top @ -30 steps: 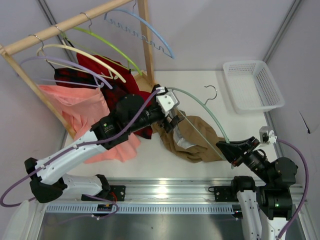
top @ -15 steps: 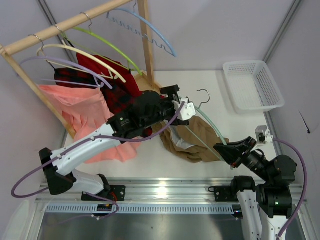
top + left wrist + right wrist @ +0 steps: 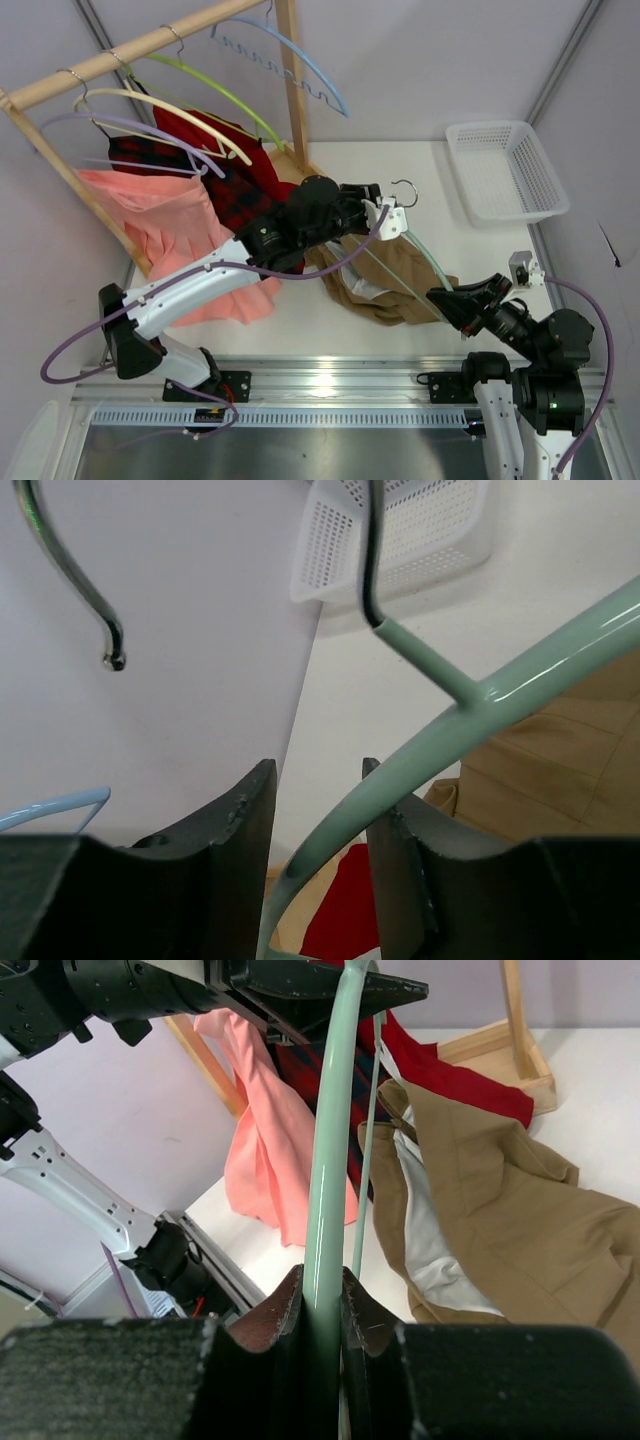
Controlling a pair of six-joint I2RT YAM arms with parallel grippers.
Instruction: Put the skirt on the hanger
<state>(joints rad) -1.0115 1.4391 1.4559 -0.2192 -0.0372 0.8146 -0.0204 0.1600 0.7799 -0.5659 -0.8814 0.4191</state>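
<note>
The right fingers (image 3: 270, 1322) are clenched on one end of the hanger (image 3: 432, 262), the pale green arm running straight up from between them in the right wrist view. The hanger is held off the tabletop (image 3: 430, 165), its silver hook (image 3: 405, 190) pointing toward the far wall. Near the hook, the left fingers (image 3: 240, 820) stand apart on either side of the hanger's arch. The arch leans against one finger and a clear gap shows beside the other, so they are released, not clamped. The skirt (image 3: 385, 285) lies crumpled on the tabletop under the hanger, between the two arms, with its white lining showing at the open waist. Its far edge touches a red garment (image 3: 450, 1070). The hanger's thin lower bar crosses above the skirt; whether it enters the waist cannot be told. A white basket (image 3: 505, 170) sits well apart at the right rear.
</note>
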